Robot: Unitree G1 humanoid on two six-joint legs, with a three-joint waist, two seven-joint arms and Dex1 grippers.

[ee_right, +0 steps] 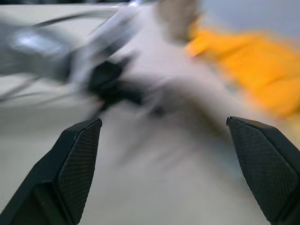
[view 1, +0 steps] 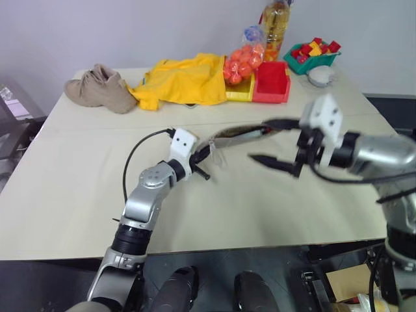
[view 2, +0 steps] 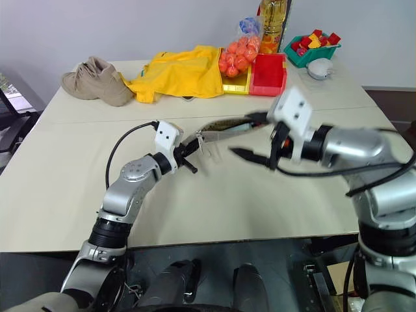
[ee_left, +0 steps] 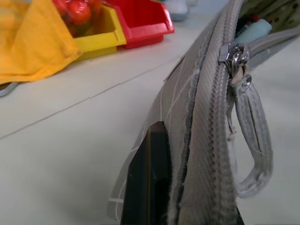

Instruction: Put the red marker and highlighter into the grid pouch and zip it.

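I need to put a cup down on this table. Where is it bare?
The near half of the table, in front of both arms, and its left side below the shoes. The far edge is crowded: yellow cloth, bins, bag of balls, basket.

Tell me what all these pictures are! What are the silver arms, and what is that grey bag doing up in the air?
The silver arms belong to a robot. Two pictures come from cameras in its head, looking down at a table. The other two come from little cameras on its wrists, so you see its black fingers up close.

The left gripper is pinched shut on one end of the grid pouch, holding it up. The zip is partly open, and something pale green and red peeks out inside. The right gripper is open wide beside the pouch, holding nothing.

At the back of the table lie brown shoes, a yellow cloth, a bag of orange balls, yellow and red bins, and a green basket of blocks.
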